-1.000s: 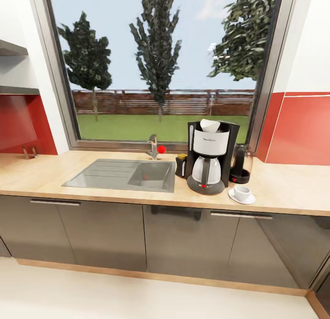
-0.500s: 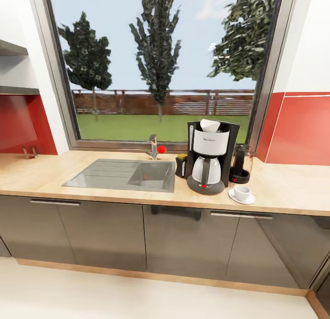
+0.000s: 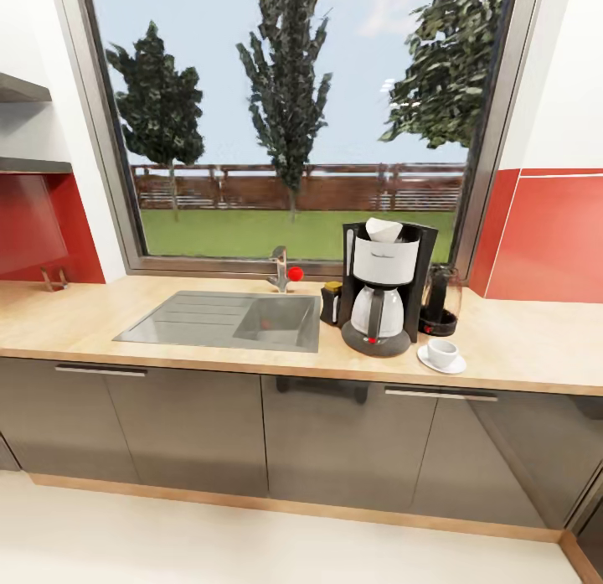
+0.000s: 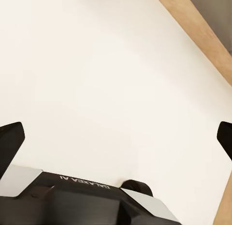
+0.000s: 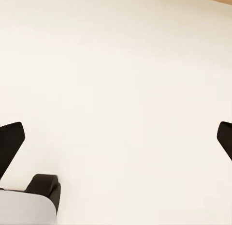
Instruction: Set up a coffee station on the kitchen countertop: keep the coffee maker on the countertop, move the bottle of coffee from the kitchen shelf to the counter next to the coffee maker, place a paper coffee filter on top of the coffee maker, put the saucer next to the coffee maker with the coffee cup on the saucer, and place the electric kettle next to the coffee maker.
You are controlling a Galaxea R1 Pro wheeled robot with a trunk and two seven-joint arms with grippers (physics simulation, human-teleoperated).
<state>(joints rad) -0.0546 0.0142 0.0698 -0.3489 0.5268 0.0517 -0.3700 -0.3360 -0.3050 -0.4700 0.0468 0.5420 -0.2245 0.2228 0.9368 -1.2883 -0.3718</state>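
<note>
On the kitchen countertop (image 3: 519, 341) stands the coffee maker (image 3: 381, 291), with the white paper coffee filter (image 3: 383, 229) on its top. The bottle of coffee (image 3: 332, 302) is close against its left side. Just right of it is the electric kettle (image 3: 441, 299). In front of the kettle the coffee cup (image 3: 442, 350) rests on the saucer (image 3: 429, 363). My left gripper (image 4: 118, 138) is open over pale floor, nothing between its fingers. My right gripper (image 5: 116, 138) is open over the same floor and holds nothing.
A grey inset sink (image 3: 222, 320) with a tap (image 3: 280, 270) lies left of the coffee maker. A small metal holder (image 3: 53, 278) stands at the far left by the red backsplash. Grey shelves (image 3: 21, 88) hang at the upper left. Dark cabinet fronts (image 3: 201, 425) run below.
Nothing has moved.
</note>
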